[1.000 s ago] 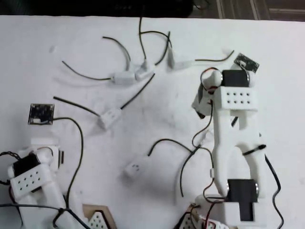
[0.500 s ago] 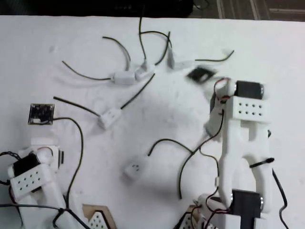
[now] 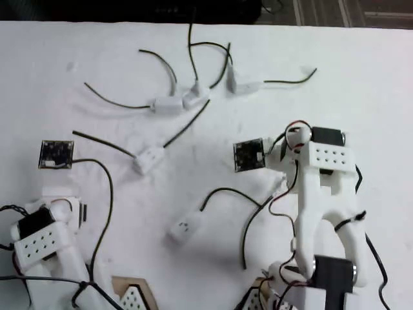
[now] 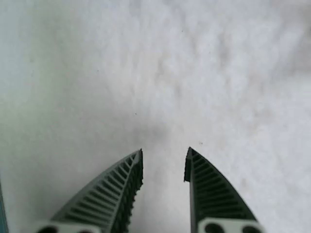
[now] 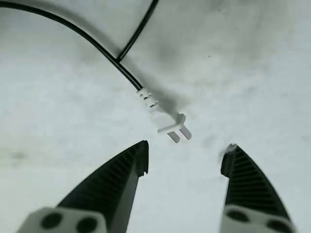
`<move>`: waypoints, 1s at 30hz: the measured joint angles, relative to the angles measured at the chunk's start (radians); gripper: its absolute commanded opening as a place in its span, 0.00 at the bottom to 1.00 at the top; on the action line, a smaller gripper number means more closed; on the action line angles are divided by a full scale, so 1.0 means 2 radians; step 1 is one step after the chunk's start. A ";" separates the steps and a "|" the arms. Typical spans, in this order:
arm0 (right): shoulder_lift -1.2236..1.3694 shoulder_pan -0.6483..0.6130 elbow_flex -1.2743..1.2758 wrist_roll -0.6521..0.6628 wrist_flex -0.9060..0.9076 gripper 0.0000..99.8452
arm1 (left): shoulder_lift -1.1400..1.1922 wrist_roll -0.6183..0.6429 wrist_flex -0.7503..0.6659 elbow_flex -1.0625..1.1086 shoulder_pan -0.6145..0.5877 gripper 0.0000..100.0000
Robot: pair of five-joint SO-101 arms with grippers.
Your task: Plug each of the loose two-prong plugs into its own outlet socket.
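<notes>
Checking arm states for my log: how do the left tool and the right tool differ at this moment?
The right tool is spread wide; the left tool is open too, but with a narrower gap. A white two-prong plug lies on the table just ahead of the right tool's tips, untouched; the left tool faces plain white table. Both hold nothing and point down at the table.

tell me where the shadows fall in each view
High view: soft grey shadow on the table beside the right arm. Right wrist view: a faint shadow hugs the plug and its cord. Left wrist view: a dim patch ahead of the left gripper.
</notes>
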 measured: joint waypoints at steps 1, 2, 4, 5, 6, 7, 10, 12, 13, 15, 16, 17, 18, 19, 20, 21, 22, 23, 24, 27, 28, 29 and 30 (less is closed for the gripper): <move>0.012 -0.004 0.000 0.002 -0.006 0.24 | 0.000 0.000 0.000 0.000 0.000 0.15; 0.022 -0.007 0.000 0.002 -0.010 0.24 | 0.000 0.000 0.000 0.000 0.000 0.15; 0.046 -0.013 -0.001 0.002 -0.015 0.24 | 0.000 0.000 0.000 0.000 0.000 0.15; 0.060 -0.015 -0.005 0.002 -0.015 0.24 | 0.000 0.000 0.000 0.000 0.000 0.15; 0.073 -0.015 -0.014 0.002 -0.016 0.24 | 0.000 0.000 0.000 0.000 0.000 0.15; 0.086 -0.015 -0.022 0.002 -0.016 0.24 | 0.000 0.000 0.000 0.000 0.000 0.15; 0.126 -0.015 -0.043 0.002 -0.016 0.24 | 0.000 0.000 0.000 0.000 0.000 0.15; 0.143 -0.014 -0.052 0.002 -0.016 0.24 | 0.000 0.000 0.000 0.000 0.000 0.15; 0.145 -0.014 -0.058 0.002 -0.015 0.24 | 0.000 0.000 0.000 0.000 0.000 0.16; 0.146 -0.014 -0.074 0.002 0.008 0.24 | 0.000 0.000 0.000 0.000 0.000 0.16; 0.147 -0.015 -0.084 0.002 0.027 0.24 | 0.000 0.000 0.000 0.000 0.000 0.16; 0.147 -0.015 -0.095 0.002 0.049 0.24 | 0.000 0.000 0.000 0.000 0.000 0.16; 0.147 -0.015 -0.107 0.002 0.071 0.24 | 0.000 0.000 0.000 0.000 0.000 0.16; 0.149 -0.015 -0.118 0.002 0.091 0.24 | 0.000 0.000 0.000 0.000 0.000 0.16; 0.151 -0.015 -0.126 0.002 0.107 0.24 | 0.000 0.000 0.000 0.000 0.000 0.16; 0.152 -0.015 -0.130 0.002 0.115 0.24 | 0.000 0.000 0.000 0.000 0.000 0.16; 0.152 -0.015 -0.133 0.002 0.118 0.24 | 0.000 0.000 0.000 0.000 0.000 0.16; 0.152 -0.015 -0.133 0.002 0.118 0.24 | 0.000 0.000 0.000 0.000 0.000 0.15; 0.155 -0.015 -0.135 0.006 0.118 0.24 | 0.000 0.000 0.000 0.000 0.000 0.15; 0.180 -0.015 -0.135 0.031 0.118 0.24 | 0.000 0.000 0.000 0.000 0.000 0.15; 0.190 -0.015 -0.136 0.036 0.118 0.24 | 0.000 0.000 0.000 0.000 0.000 0.15; 0.203 -0.015 -0.137 0.038 0.118 0.24 | 0.000 0.000 0.000 0.000 0.000 0.15; 0.213 -0.015 -0.138 0.041 0.116 0.24 | 0.000 0.000 0.000 0.000 0.000 0.15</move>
